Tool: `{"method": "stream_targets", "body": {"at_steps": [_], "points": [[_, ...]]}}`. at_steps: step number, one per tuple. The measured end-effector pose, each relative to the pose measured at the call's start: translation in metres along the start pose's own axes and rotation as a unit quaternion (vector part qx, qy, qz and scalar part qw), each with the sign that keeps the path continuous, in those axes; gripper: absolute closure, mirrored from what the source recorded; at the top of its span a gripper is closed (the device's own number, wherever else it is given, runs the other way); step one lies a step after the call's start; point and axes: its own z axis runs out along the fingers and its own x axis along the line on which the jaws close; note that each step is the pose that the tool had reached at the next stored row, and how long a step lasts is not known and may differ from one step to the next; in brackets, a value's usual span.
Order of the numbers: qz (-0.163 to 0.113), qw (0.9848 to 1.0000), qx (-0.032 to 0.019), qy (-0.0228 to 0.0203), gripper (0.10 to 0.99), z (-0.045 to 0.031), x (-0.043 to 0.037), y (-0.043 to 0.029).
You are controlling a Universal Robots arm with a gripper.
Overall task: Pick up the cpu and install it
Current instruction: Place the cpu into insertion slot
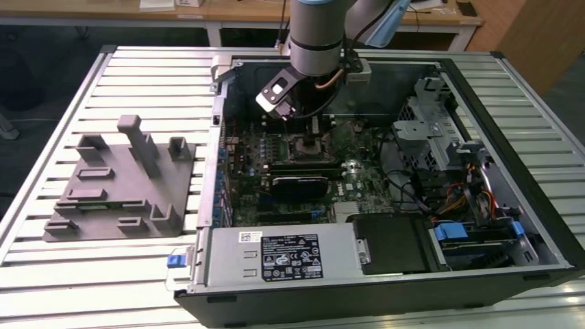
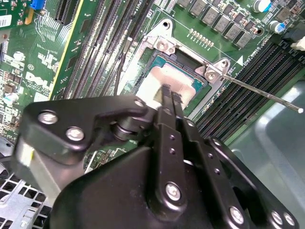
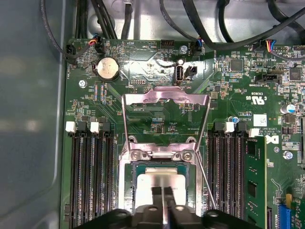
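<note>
One black two-fingered gripper [image 3: 162, 192] over the steel-framed socket [image 3: 162, 153].
Fingers slightly apart, tips above the small flat silver-grey square cpu [image 3: 147, 187] seated within, mid green motherboard [image 3: 228, 95].

A silver-grey slatted metal bench [image 1: 109, 267] stood under even indoor light on a dark floor [image 1: 37, 68], with a pale wooden desk [image 1: 246, 12] on white legs [image 1: 212, 32] carrying papers [image 1: 157, 4] behind it and a brown wooden panel [image 1: 544, 41] at the exterior view's far right.
</note>
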Motion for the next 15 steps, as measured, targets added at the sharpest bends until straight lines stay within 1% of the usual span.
{"method": "stream_targets", "body": {"at_steps": [1,9,11,15], "points": [[0.000,1.0000,0.0000,0.0000,0.976,0.0000,0.0000,0.0000],[0.000,1.0000,0.0002,-0.0003,0.980,-0.0009,-0.0001,0.0004],[0.000,1.0000,0.0001,-0.0001,0.980,-0.0035,-0.0001,0.0006],[0.000,1.0000,0.0000,0.0000,0.980,-0.0135,-0.0003,0.0011]]}}
